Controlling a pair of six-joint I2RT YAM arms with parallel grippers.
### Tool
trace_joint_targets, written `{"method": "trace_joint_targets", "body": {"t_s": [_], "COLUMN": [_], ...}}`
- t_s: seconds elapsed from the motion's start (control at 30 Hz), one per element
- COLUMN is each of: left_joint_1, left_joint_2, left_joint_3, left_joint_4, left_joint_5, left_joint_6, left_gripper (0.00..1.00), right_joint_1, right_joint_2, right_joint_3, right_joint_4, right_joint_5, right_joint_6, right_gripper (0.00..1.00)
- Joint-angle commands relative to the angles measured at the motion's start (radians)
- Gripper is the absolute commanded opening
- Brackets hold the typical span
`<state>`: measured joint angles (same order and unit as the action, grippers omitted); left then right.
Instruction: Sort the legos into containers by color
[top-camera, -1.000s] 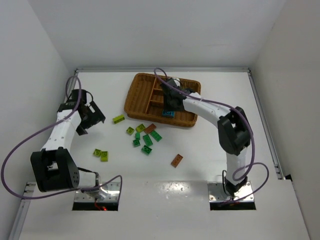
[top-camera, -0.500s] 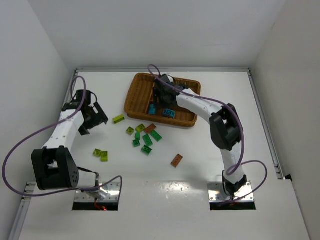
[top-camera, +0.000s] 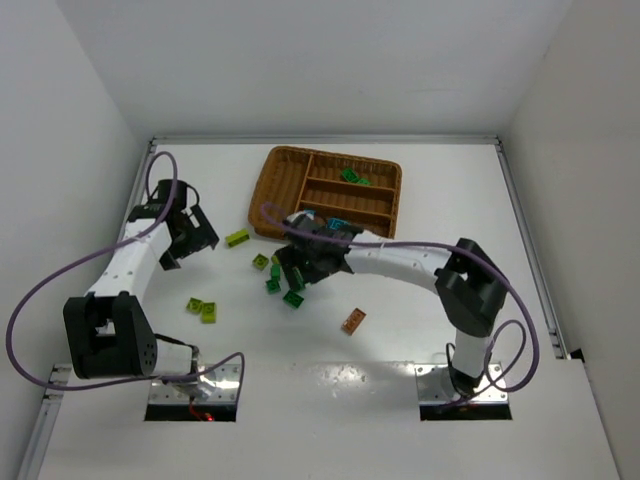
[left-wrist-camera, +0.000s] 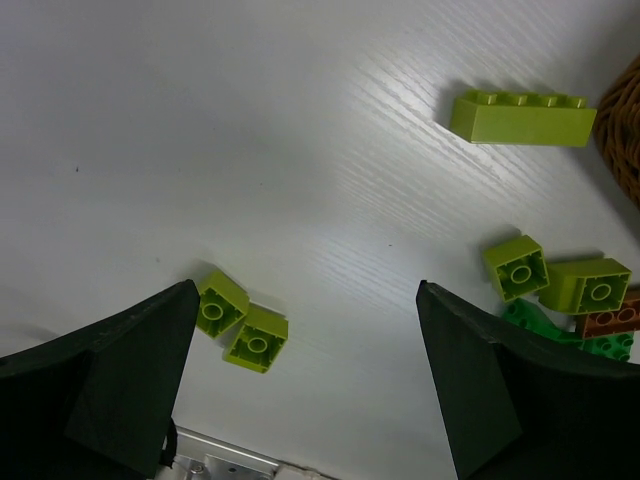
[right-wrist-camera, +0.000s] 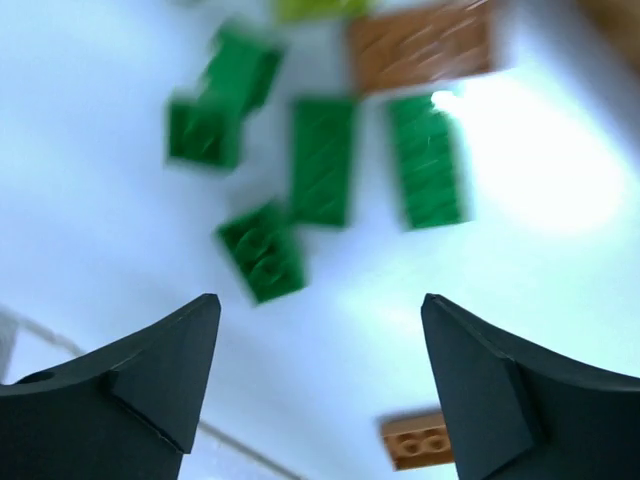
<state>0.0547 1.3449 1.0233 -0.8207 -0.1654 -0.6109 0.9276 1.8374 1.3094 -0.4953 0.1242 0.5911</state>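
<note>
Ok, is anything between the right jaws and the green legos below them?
Nothing visible. In the right wrist view the open jaws hang over the green legos, which lie loose on the table; an orange-brown lego lies beside them, not on top. The view is blurred.

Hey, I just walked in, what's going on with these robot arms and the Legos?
Two arms are sorting Lego bricks by color into a wicker tray. The right end effector hangs open and empty over a cluster of green bricks on the table. The left end effector is open too, above loose lime bricks. In the tray, sorted green bricks fill one slot and teal bricks another; most pieces lie outside.
</note>
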Motion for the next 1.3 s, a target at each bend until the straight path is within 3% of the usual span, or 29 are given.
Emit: {"method": "trace_joint_targets", "body": {"t_s": [0.0, 0.17, 0.27, 0.57, 0.63, 0.73, 0.87, 1.07, 1.27], "left_joint_1": [-0.013, -0.013, -0.013, -0.013, -0.013, -0.013, -0.013, -0.013, -0.013], "left_joint_2": [0.002, 0.002, 0.002, 0.002, 0.002, 0.002, 0.002, 0.002, 0.002], "left_joint_3": [-0.008, -0.017, -0.017, -0.017, -0.008, 0.001, 0.023, 0.023, 0.023], "left_joint_4": [0.014, 0.014, 0.014, 0.014, 0.014, 0.014, 0.014, 0.023, 0.023], "left_joint_5": [-0.011, -0.011, -0.011, -0.011, -0.020, -0.020, -0.008, 0.003, 0.021], "left_joint_6": [-0.016, -0.016, -0.016, -0.016, -0.016, -0.016, 0.002, 0.002, 0.002], "left_gripper": [0.97, 0.97, 0.97, 0.97, 0.97, 0.97, 0.97, 0.97, 0.97], "right_joint_1": [0.059, 0.112, 0.112, 0.112, 0.112, 0.112, 0.093, -0.077, -0.272], "right_joint_2": [0.028, 0.095, 0.138, 0.194, 0.194, 0.139, 0.016, -0.066, 0.109], "right_joint_3": [-0.013, 0.024, 0.048, 0.070, 0.070, 0.059, 0.031, 0.080, 0.364], "right_joint_4": [0.055, 0.075, 0.075, 0.109, 0.120, 0.120, 0.066, 0.020, -0.043], "right_joint_5": [-0.063, -0.031, -0.031, -0.031, -0.031, -0.018, 0.072, 0.205, 0.258], "right_joint_6": [-0.048, -0.122, -0.122, -0.131, -0.140, -0.140, -0.122, -0.070, -0.001], "right_gripper": [0.84, 0.84, 0.78, 0.55, 0.45, 0.34, 0.34, 0.34, 0.34]}}
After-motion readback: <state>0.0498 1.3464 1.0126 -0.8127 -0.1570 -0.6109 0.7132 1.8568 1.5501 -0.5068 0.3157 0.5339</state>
